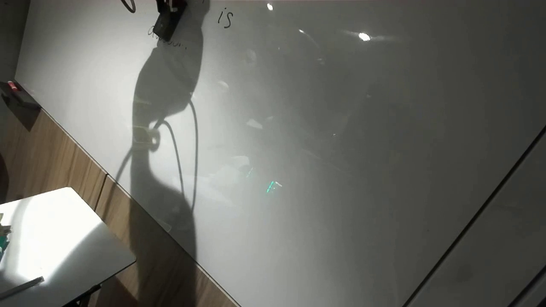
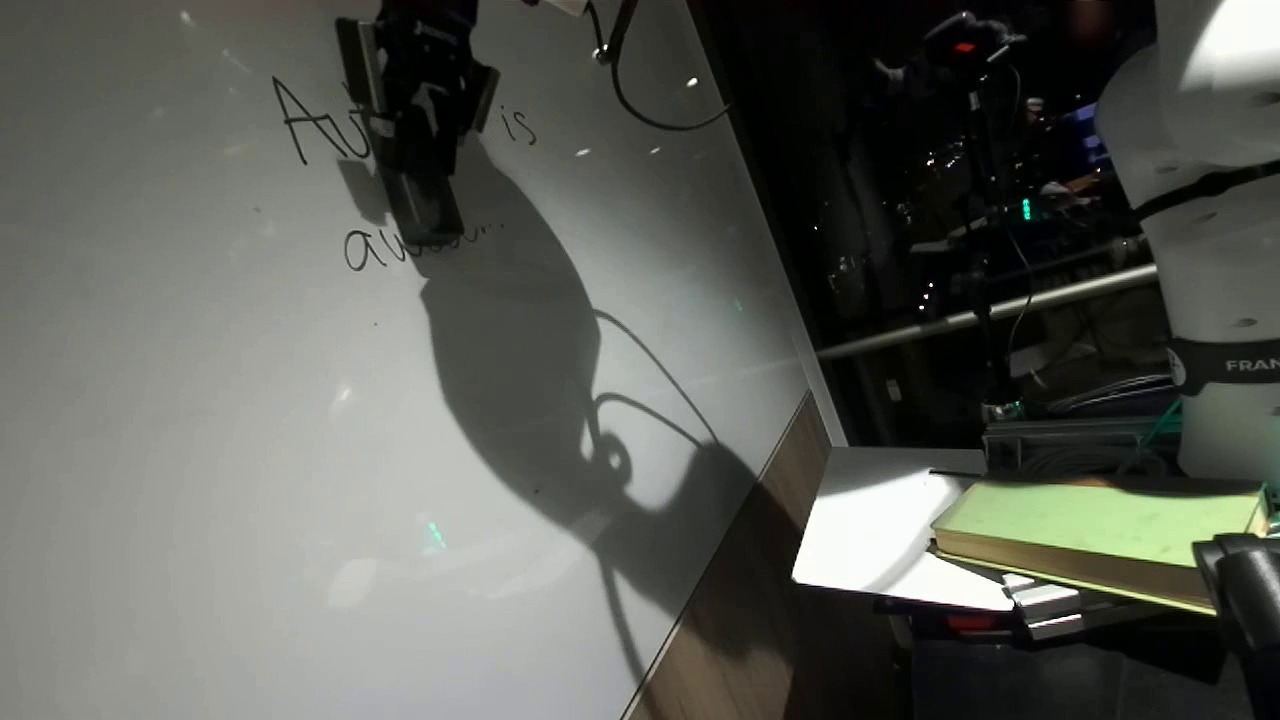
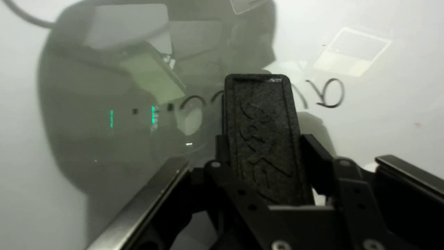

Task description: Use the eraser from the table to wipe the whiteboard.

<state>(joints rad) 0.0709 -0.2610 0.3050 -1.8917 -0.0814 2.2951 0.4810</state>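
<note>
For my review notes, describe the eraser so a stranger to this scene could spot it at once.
In the wrist view, the glossy whiteboard fills the background. The gripper reaches in from the bottom, clasping the eraser. It is the dark oblong block with rounded corners and squiggly lines across its face, unlike the plain black fingertips on either side.

Both exterior views aslant on the whiteboard (image 1: 320, 170) and table (image 1: 91, 251), farther off — wrist view close, lettering (image 3: 327, 106) upside down.
</note>
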